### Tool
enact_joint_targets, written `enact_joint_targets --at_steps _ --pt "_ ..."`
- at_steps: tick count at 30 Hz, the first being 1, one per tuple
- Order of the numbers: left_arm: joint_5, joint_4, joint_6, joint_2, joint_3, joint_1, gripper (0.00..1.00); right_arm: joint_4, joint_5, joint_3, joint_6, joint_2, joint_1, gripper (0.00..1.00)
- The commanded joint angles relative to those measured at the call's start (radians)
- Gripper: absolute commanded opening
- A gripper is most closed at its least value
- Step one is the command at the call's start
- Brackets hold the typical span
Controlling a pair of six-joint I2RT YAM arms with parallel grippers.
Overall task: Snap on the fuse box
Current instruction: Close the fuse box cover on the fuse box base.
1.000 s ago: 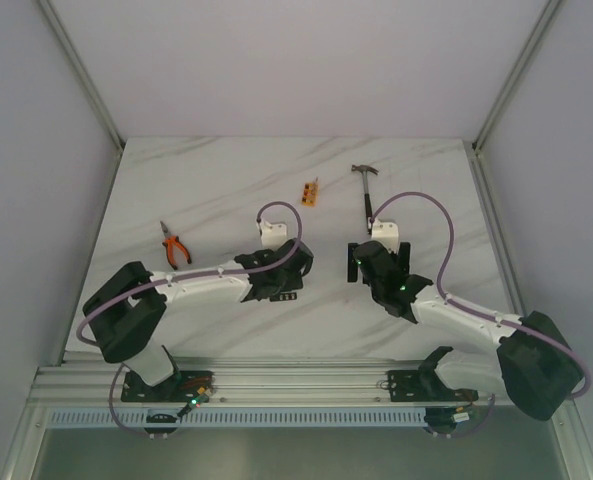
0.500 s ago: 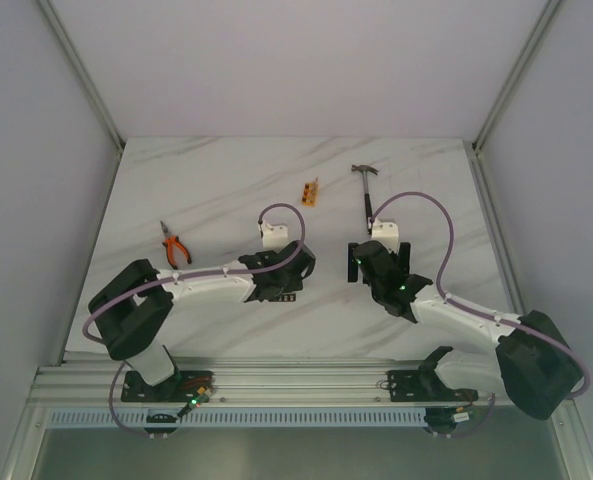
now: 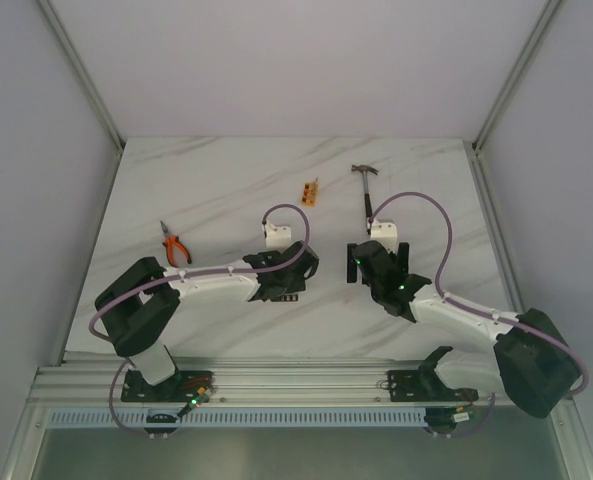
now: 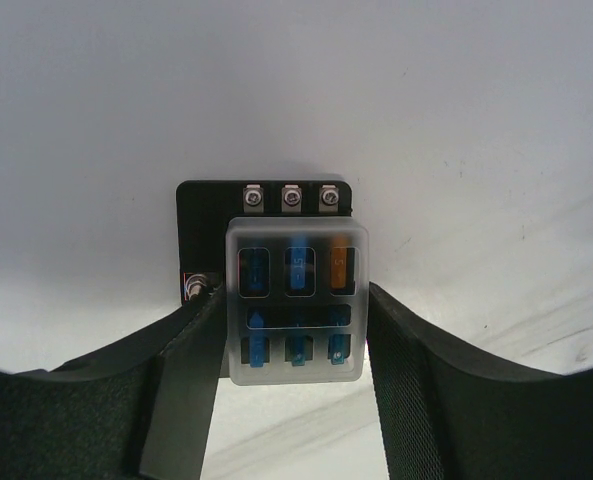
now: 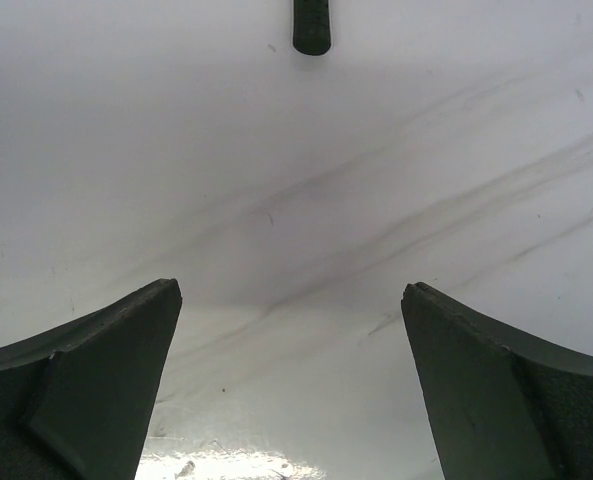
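Note:
The fuse box (image 4: 211, 215) is a small black square base with three screws along its far edge, lying on the white table. A clear cover (image 4: 296, 372) sits over its blue fuses and one orange fuse, reaching past the base's near and right edges. My left gripper (image 4: 294, 300) is partly open around this cover, one finger against each side. From above, the box (image 3: 288, 297) shows only partly under the left gripper (image 3: 284, 283). My right gripper (image 5: 291, 290) stands wide open over bare table, to the right of the box, with nothing between its fingers.
A hammer (image 3: 365, 190) lies at the back right, and its handle end (image 5: 312, 28) shows just ahead of the right gripper. A small orange block (image 3: 310, 190) sits at the back middle. Orange-handled pliers (image 3: 174, 245) lie to the left.
The left arm has drifted slightly to the right with the cover between its fingers. The right arm has not moved.

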Motion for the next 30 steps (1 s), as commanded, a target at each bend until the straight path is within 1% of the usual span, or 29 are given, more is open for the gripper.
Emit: enact_joint_targets --at_steps 1,5,8,12,15,19,22,27,30 --pt "0.005 -0.022 0.007 0.015 0.022 -0.008 0.66 0.024 0.000 -0.007 0.007 0.008 -0.003 1.00" --pt "0.007 -0.021 0.010 -0.002 0.024 -0.008 0.72 0.035 -0.051 -0.007 -0.012 -0.001 -0.003 1.00" --pt "0.011 -0.021 0.017 -0.016 0.028 -0.008 0.76 0.046 -0.121 0.000 -0.024 -0.004 -0.004 1.00" --pt "0.023 -0.009 0.027 -0.055 0.017 -0.003 0.78 0.050 -0.269 0.040 -0.035 0.007 -0.004 0.99" --pt "0.035 0.030 0.033 -0.114 -0.025 0.008 0.78 0.066 -0.396 0.070 -0.026 0.018 -0.004 0.96" --pt "0.108 0.120 0.035 -0.210 -0.123 0.053 0.74 0.097 -0.560 0.113 0.000 0.061 -0.004 0.92" --pt "0.175 0.179 0.045 -0.258 -0.185 0.097 0.71 0.133 -0.647 0.140 0.030 0.106 -0.001 0.87" --pt "0.284 0.249 0.061 -0.304 -0.253 0.171 0.63 0.217 -0.788 0.174 0.088 0.194 0.000 0.74" --pt "0.345 0.293 0.061 -0.309 -0.288 0.205 0.57 0.252 -0.835 0.197 0.110 0.248 0.004 0.70"
